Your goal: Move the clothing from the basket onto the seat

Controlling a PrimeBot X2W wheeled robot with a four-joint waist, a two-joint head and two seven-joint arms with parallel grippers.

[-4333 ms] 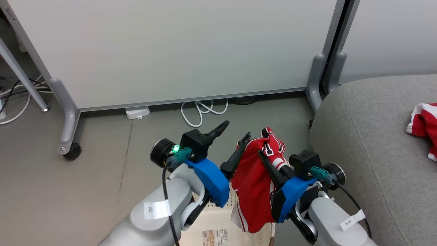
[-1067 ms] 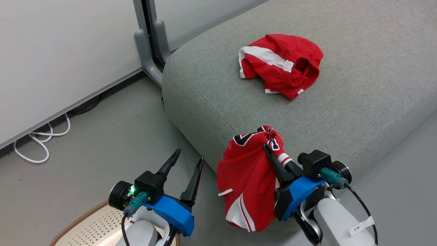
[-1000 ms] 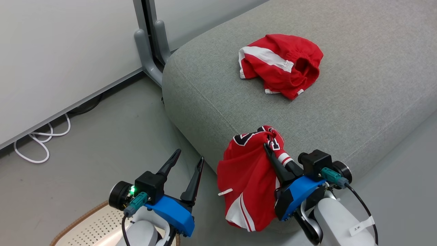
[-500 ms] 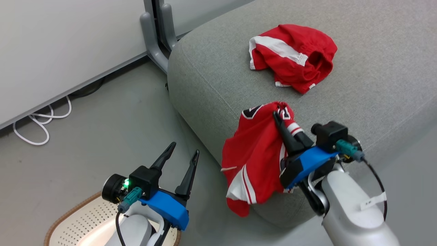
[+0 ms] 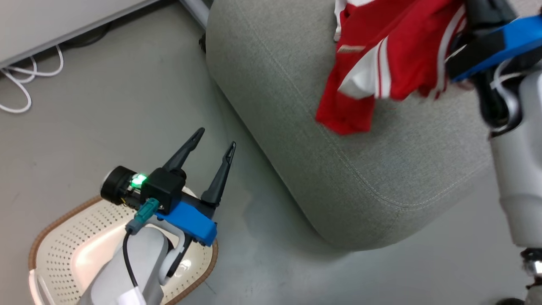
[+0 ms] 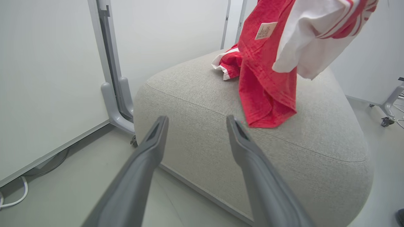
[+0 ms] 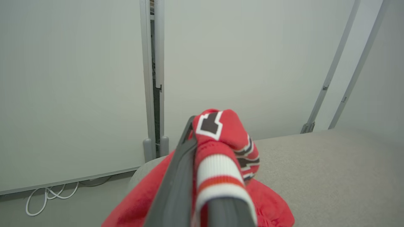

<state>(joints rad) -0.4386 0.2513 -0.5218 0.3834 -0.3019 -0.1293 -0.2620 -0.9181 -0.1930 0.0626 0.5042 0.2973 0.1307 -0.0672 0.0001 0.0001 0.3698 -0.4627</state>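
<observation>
The right gripper (image 7: 194,132) pinches 1 red shirt (image 5: 381,55) (white stripes showing) above the sofa cushion (image 5: 296,127). Beside that cushion, the left gripper (image 5: 215,140) stands wide, empty.

Light is falling even and diffuse from overhead — every view is reading bright. The seat (image 5: 381,178) is throwing only a faint, soft shadow on the floor (image 5: 262,212). The basket (image 5: 55,241) bottom is glaring pinkish-white. The clothing (image 5: 402,51) is smearing slightly at the head view's top. Wrist views are bowing straight edges — the right gripper (image 7: 203,126) fingers (image 7: 176,183) are sitting out of focus.
</observation>
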